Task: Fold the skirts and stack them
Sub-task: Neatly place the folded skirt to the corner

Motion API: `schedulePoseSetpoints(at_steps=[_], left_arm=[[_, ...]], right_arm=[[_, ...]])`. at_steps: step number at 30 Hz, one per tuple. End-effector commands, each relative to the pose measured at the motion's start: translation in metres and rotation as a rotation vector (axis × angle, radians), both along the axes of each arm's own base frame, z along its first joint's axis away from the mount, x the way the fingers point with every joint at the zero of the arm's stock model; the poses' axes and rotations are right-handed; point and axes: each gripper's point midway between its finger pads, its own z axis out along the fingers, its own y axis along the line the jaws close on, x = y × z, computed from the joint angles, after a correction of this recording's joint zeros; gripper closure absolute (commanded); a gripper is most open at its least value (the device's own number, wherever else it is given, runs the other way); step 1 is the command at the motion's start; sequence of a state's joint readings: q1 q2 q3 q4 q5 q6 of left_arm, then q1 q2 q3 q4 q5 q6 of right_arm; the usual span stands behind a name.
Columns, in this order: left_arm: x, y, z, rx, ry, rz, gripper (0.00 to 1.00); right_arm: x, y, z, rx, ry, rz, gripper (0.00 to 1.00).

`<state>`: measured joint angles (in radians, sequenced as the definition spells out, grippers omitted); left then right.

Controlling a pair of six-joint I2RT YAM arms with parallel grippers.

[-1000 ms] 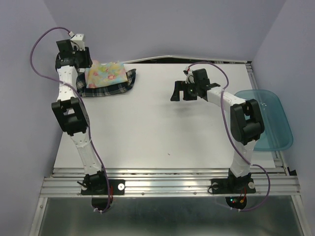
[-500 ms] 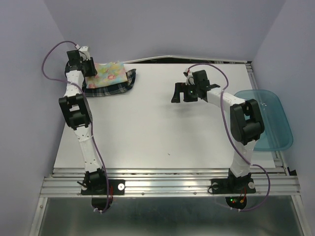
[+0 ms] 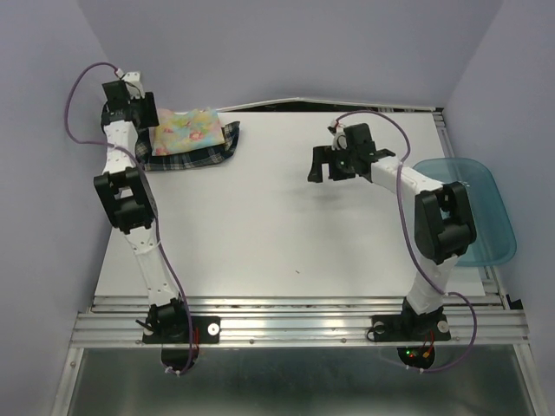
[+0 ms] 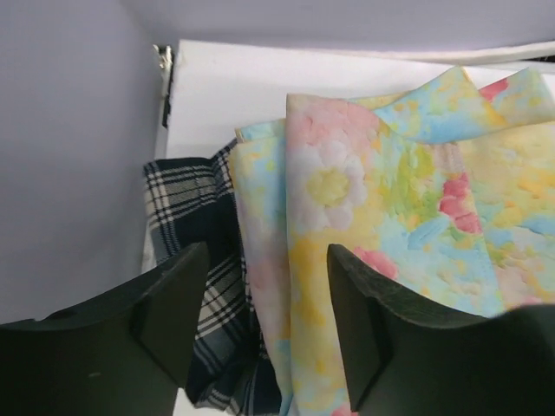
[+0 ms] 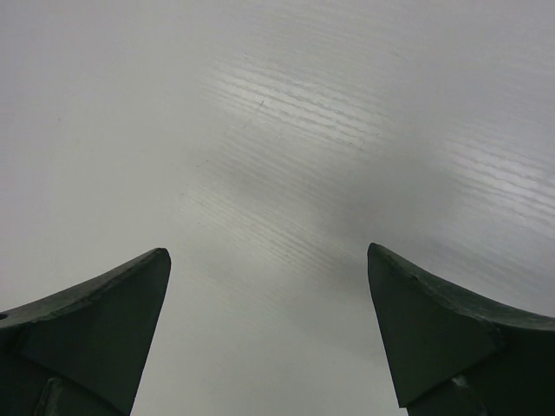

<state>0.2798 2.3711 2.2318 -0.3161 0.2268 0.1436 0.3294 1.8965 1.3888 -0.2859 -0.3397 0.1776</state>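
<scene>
**Top external view**
- Left tool (image 3: 143, 114): jaws apart, hanging over the left end of the dark navy-green plaid cloth skirt (image 3: 198, 157). Whether it touches cloth cannot be told here.
- Pastel yellow-blue cloth skirt with pink flower print (image 3: 187, 130): lies folded on top of the plaid skirt, whose edge shows along its near and right sides.
- Plaid skirt: lies at the far left corner of the white bench (image 3: 260, 234).
- Right tool (image 3: 323, 166): jaws spread wide, holding nothing, above bare bench well to the right of the plaid skirt.
- Translucent teal plastic bin (image 3: 481, 186): far right of the plaid skirt, past the bench's edge, partly covered by the right arm's elbow.
- Left arm: stretched far forward, wrist bent down.
- Right arm: folded at the elbow, forearm pointing left.

**Left wrist view**
- Left tool (image 4: 267, 260): two dark fingers (image 4: 173, 316) stand moderately apart and grip nothing.
- Flower-print skirt (image 4: 390, 199): seen through the gap and to the right, its layered edge overlapping the plaid skirt (image 4: 186, 204), which shows at the left.

**Right wrist view**
- Right tool (image 5: 267, 253): fingers (image 5: 95, 321) wide apart, with only white bench (image 5: 260, 104) beneath.
</scene>
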Motion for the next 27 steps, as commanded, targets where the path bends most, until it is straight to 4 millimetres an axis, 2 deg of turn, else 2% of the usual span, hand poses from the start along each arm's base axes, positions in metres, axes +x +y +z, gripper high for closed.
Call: schedulePoseSetpoints(at_steps=[1,2,3,4,5,6,8,9,10,11,12,13,14,15,16,17,18,19,20,21,22,23,25,26,27], left_arm=[[-0.029,0.003,0.145,0.148,-0.215,-0.032,0.25],[-0.034,-0.002,0.154,0.163,-0.221,-0.048,0.02],[-0.045,-0.013,0.178,0.187,-0.247,-0.07,0.01],[-0.052,-0.014,0.179,0.218,-0.233,-0.07,0.01],[-0.064,-0.022,0.2,0.244,-0.26,-0.078,0.01],[-0.069,-0.036,0.206,0.257,-0.263,-0.105,0.01],[-0.082,-0.049,0.204,0.282,-0.231,-0.136,0.01],[-0.093,-0.058,0.218,0.29,-0.248,-0.147,0.01],[-0.098,-0.072,0.207,0.282,-0.218,-0.172,0.01],[-0.104,-0.08,0.206,0.277,-0.215,-0.182,0.01],[-0.115,-0.09,0.217,0.276,-0.235,-0.191,0.01],[-0.12,-0.107,0.198,0.265,-0.198,-0.221,0.01],[-0.126,-0.117,0.194,0.264,-0.191,-0.239,0.01],[-0.139,-0.128,0.202,0.267,-0.212,-0.255,0.01],[-0.143,-0.139,0.199,0.267,-0.223,-0.276,0.01],[-0.152,-0.154,0.168,0.255,-0.17,-0.313,0.01],[-0.165,-0.173,0.153,0.243,-0.164,-0.351,0.01],[-0.171,-0.183,0.146,0.231,-0.161,-0.371,0.01],[-0.178,-0.192,0.137,0.219,-0.153,-0.391,0.01],[-0.188,-0.206,0.136,0.203,-0.166,-0.421,0.01],[-0.197,-0.215,0.11,0.161,-0.128,-0.447,0.01],[-0.203,-0.221,0.102,0.141,-0.12,-0.467,0.01],[-0.213,-0.228,0.093,0.108,-0.132,-0.481,0.01],[-0.223,-0.229,0.071,0.077,-0.091,-0.481,0.01],[-0.227,-0.231,0.064,0.07,-0.083,-0.488,0.01]], right_arm=[[0.003,-0.023,0.048,-0.025,-0.13,-0.033,0.0],[0.005,-0.032,0.052,-0.029,-0.138,-0.052,0.0],[0.001,-0.039,0.061,-0.03,-0.152,-0.063,0.0],[0.0,-0.046,0.065,-0.039,-0.16,-0.073,0.0],[-0.002,-0.059,0.065,-0.047,-0.15,-0.096,0.0],[-0.003,-0.067,0.068,-0.051,-0.155,-0.11,0.0],[-0.009,-0.083,0.082,-0.054,-0.178,-0.135,0.0],[-0.011,-0.098,0.082,-0.06,-0.171,-0.165,0.0],[-0.018,-0.106,0.087,-0.067,-0.183,-0.174,0.0],[-0.022,-0.113,0.087,-0.073,-0.184,-0.184,0.0],[-0.027,-0.124,0.088,-0.083,-0.182,-0.201,0.0],[-0.036,-0.131,0.089,-0.104,-0.195,-0.208,0.0],[-0.04,-0.134,0.089,-0.115,-0.198,-0.209,0.0],[-0.046,-0.14,0.088,-0.126,-0.193,-0.218,0.0],[-0.051,-0.142,0.086,-0.14,-0.195,-0.216,0.0],[-0.062,-0.145,0.083,-0.151,-0.192,-0.221,0.0],[-0.069,-0.146,0.079,-0.156,-0.184,-0.217,0.0],[-0.075,-0.145,0.076,-0.152,-0.176,-0.209,0.0],[-0.085,-0.145,0.063,-0.154,-0.146,-0.201,0.0],[-0.092,-0.144,0.063,-0.149,-0.149,-0.195,0.0],[-0.098,-0.141,0.059,-0.134,-0.137,-0.179,0.0],[-0.109,-0.14,0.047,-0.143,-0.115,-0.144,0.0],[-0.119,-0.135,0.042,-0.12,-0.096,-0.119,0.0],[-0.126,-0.129,0.039,-0.092,-0.078,-0.093,0.0],[-0.133,-0.126,0.034,-0.08,-0.068,-0.082,0.0]])
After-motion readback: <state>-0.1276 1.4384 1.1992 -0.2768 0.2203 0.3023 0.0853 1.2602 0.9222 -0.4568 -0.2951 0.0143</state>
